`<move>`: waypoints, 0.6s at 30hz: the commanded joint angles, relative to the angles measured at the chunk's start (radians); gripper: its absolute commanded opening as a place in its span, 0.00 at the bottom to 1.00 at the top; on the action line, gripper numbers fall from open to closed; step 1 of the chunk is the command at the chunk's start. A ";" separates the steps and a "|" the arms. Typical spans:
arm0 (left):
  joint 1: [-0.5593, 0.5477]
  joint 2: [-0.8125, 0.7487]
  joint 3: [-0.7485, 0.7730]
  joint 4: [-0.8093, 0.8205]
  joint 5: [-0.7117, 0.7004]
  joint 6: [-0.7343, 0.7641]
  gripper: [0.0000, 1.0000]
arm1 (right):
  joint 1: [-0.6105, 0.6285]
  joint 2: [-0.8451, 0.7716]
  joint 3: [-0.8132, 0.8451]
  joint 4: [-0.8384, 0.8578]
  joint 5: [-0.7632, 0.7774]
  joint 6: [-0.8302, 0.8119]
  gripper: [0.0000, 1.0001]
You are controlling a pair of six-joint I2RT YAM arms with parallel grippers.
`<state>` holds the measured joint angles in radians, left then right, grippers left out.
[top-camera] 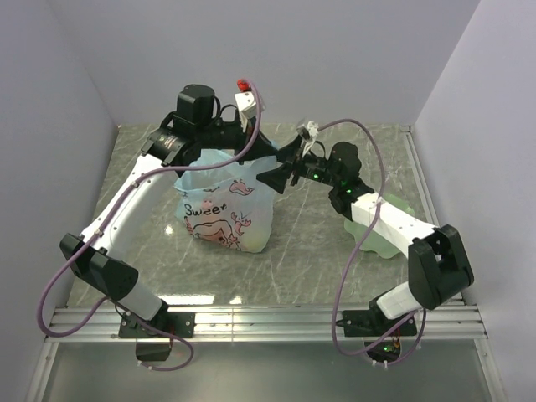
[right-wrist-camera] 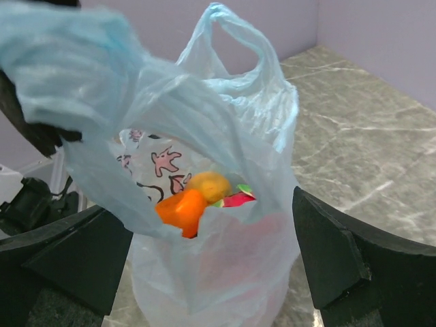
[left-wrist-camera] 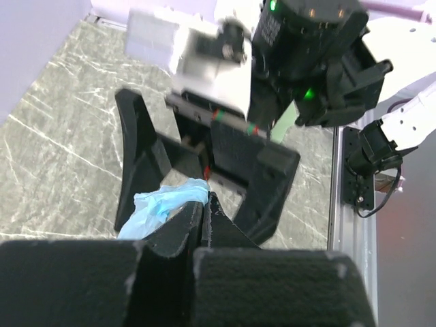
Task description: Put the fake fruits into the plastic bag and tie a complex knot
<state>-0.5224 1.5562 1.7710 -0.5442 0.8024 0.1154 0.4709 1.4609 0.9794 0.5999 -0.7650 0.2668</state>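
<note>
The thin, translucent light-blue plastic bag (top-camera: pixel 224 213) with the cartoon print stands upright on the grey marbled bench (top-camera: pixel 318 243), mouth gaping. Down inside sit the glossy fake fruits (right-wrist-camera: pixel 197 201): one orange, one yellow, a pink-red one tucked behind. No knot yet, by the look of it.

Here's the danger. The film is slippery and only a thin, bunched strip of one handle (left-wrist-camera: pixel 167 204) is caught. A hard pull could slide it out, or tip the bag and roll fruit onto the bench. The free handle loop (right-wrist-camera: pixel 235 54) flops at the far side, and a sloppy close could catch loose wall instead of handle and spoil the tie.

The left hand (left-wrist-camera: pixel 204 204) is clenched on that bunched handle, at the bag's 1 to 2 o'clock in the overhead view. The right hand (top-camera: pixel 278 174) is released, fingers spread wide, at about the bag's 2 o'clock. From its own camera the bag fills the gap between the fingers, with the free loop up at 12 o'clock.

Out at 3 o'clock, a pale green wavy-edged plate (top-camera: pixel 381 239) lies under the right arm.
</note>
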 commanded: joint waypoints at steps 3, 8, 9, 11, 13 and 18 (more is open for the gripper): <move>0.016 0.005 -0.004 0.105 0.070 -0.010 0.00 | 0.063 0.056 0.058 0.139 -0.066 -0.035 1.00; 0.027 0.001 -0.041 0.173 0.023 -0.051 0.00 | 0.094 0.145 0.074 0.179 -0.074 0.005 1.00; 0.028 -0.001 -0.050 0.193 0.005 -0.057 0.00 | 0.095 0.157 0.074 0.182 -0.073 0.020 0.98; 0.030 -0.011 -0.074 0.245 -0.056 -0.077 0.00 | 0.100 0.189 0.073 0.190 -0.072 0.041 0.84; 0.030 -0.022 -0.091 0.289 -0.090 -0.091 0.00 | 0.101 0.211 0.080 0.170 -0.057 0.064 0.49; 0.045 -0.080 -0.136 0.280 -0.212 -0.063 0.29 | 0.065 0.265 0.127 0.090 -0.040 0.080 0.00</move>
<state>-0.4866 1.5635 1.6455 -0.3561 0.6727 0.0540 0.5522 1.7195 1.0622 0.7029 -0.8154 0.3256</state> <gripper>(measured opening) 0.237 0.013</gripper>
